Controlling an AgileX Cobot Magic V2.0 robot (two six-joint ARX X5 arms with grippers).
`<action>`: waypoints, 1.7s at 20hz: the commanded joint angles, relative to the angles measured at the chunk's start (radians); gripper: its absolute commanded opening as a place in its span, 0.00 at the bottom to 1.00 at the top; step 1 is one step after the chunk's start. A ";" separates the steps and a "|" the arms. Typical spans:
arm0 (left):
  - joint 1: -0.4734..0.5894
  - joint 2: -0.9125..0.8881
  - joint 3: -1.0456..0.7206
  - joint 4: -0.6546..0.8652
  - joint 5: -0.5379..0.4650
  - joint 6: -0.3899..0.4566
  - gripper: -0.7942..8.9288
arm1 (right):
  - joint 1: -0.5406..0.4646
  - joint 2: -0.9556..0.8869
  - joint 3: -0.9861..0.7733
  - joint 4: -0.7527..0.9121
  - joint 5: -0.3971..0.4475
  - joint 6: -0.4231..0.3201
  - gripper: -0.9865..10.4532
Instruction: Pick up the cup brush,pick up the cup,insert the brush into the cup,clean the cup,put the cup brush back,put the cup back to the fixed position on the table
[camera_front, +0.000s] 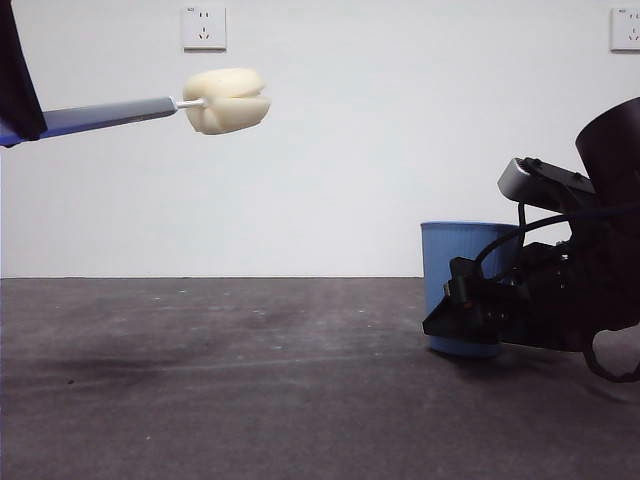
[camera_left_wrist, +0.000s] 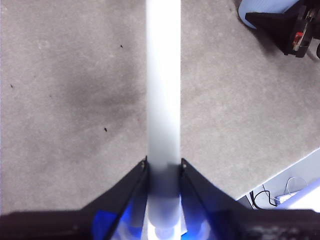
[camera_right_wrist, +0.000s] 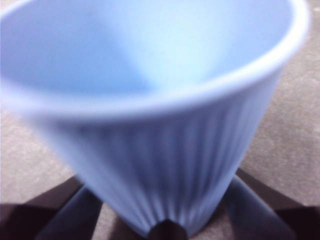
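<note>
The cup brush hangs level in the air at the upper left, its cream sponge head (camera_front: 226, 100) pointing right and its grey handle (camera_left_wrist: 163, 100) running out from my left gripper (camera_left_wrist: 163, 162), which is shut on it. The blue ribbed cup (camera_front: 465, 260) stands upright on the table (camera_front: 250, 380) at the right. My right gripper (camera_front: 470, 312) reaches in low from the right, and in the right wrist view its jaws are closing in on both sides of the cup (camera_right_wrist: 165, 150) near the base. The left wrist view shows the cup's lower part and the right gripper (camera_left_wrist: 290, 30) far ahead.
Two wall sockets (camera_front: 204, 27) (camera_front: 625, 28) sit on the white wall behind. The table's edge (camera_left_wrist: 280, 175) runs near the left arm, with cables on the floor beyond it. Open table surface lies between the two arms.
</note>
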 joint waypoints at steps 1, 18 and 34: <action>-0.003 -0.001 -0.004 -0.003 -0.003 -0.009 0.08 | 0.002 0.007 0.003 0.005 0.005 0.006 0.20; -0.003 -0.001 -0.004 -0.055 -0.002 0.097 0.08 | 0.026 -0.277 0.007 -0.356 0.008 -0.059 0.07; -0.003 0.011 -0.004 -0.114 0.048 0.435 0.07 | 0.109 -0.686 0.435 -1.660 0.285 -0.503 0.07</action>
